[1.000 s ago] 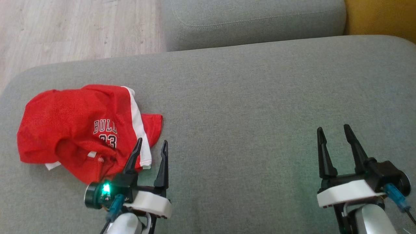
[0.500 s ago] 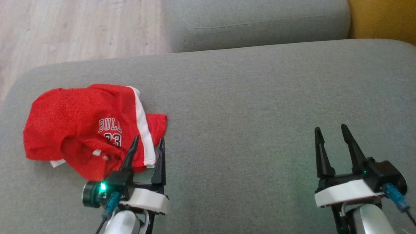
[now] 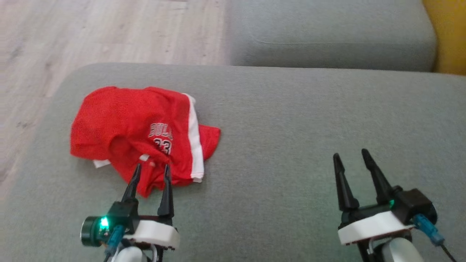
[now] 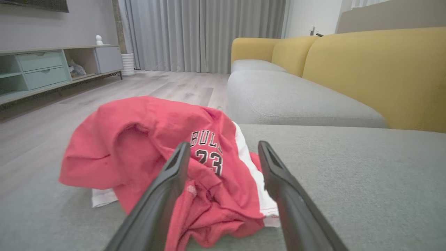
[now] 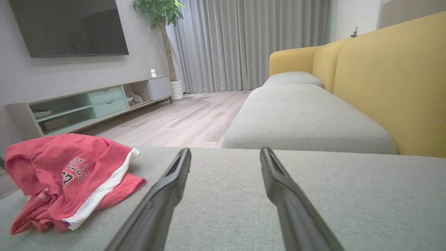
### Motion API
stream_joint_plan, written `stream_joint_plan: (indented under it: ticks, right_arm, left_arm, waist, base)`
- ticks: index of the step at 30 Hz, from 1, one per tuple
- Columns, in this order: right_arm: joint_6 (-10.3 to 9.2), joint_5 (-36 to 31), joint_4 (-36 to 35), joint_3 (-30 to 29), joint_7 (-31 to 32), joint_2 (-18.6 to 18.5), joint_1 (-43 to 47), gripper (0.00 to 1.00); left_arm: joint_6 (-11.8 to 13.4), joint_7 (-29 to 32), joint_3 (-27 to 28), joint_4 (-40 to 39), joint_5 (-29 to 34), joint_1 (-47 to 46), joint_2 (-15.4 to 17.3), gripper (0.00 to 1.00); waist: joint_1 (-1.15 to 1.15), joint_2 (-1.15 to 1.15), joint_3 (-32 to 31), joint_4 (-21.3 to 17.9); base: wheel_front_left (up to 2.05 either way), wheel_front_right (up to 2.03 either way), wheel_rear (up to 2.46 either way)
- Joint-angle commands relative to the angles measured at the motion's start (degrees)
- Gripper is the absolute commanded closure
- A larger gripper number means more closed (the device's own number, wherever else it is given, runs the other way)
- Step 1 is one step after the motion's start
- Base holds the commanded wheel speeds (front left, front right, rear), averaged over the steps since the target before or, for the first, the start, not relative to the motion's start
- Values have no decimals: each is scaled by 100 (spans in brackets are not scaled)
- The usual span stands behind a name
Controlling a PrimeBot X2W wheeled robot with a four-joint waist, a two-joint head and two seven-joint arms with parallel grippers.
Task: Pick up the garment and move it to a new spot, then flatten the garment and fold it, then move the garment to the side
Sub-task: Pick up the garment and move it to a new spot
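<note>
The left gripper [image 3: 152,166] is hovering at the near left, its two dark fingers pointing away from the robot. Its jaws are standing wide and holding nothing. The tips are hanging over the near edge of the garment [image 3: 123,127], and I cannot tell whether they are touching it. That garment, a crumpled red jersey with a white stripe and the number 23, is lying on the left part of the grey seat cushion [image 3: 291,127]. Well to the right, the right gripper [image 3: 349,153] is hovering over bare cushion, jaws just as wide, gripping nothing.

Pale wood floor [image 3: 109,32] is showing beyond the cushion on the left, with a low cabinet [image 5: 87,104], a wall television [image 5: 69,28], a potted plant [image 5: 158,10] and grey curtains [image 5: 251,45] farther off. A yellow backrest [image 5: 390,87] is running along the right.

I am counting two grippers, one garment and three grey cushions in a row.
</note>
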Motion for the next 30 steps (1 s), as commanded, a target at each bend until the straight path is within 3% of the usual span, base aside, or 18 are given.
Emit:
stream_joint_plan:
  ticks: [1, 12, 21, 27, 30]
  right_arm:
    - [-4, 31, -180, 154, -61, -42, -142, 0]
    - [-4, 109, -153, 404, -61, -42, -23, 0]
    - [-4, 91, -187, 572, -61, -42, -70, 0]
    - [-4, 29, -281, 489, -61, -42, -254, 0]
    - [-4, -34, -296, 485, -61, -42, -362, 0]
  left_arm:
    - [4, -56, 209, -167, 42, -149, 33, 0]
    - [-28, -56, 344, -220, 126, 51, 15, 0]
    - [-69, -56, 435, -323, 248, -35, 62, 0]
    - [-425, 21, 287, -180, 477, -963, 398, 0]
    - [-739, 515, 152, 95, 537, -1683, 607, 0]
  waist:
    - [0, 0, -59, 150]
    - [0, 0, -104, 610]
    - [0, 0, 37, 578]
    - [0, 0, 506, 404]
    - [0, 0, 760, 283]
  base:
    - [0, 0, 0]
    - [0, 0, 0]
    - [0, 0, 0]
    - [0, 0, 0]
    - [0, 0, 0]
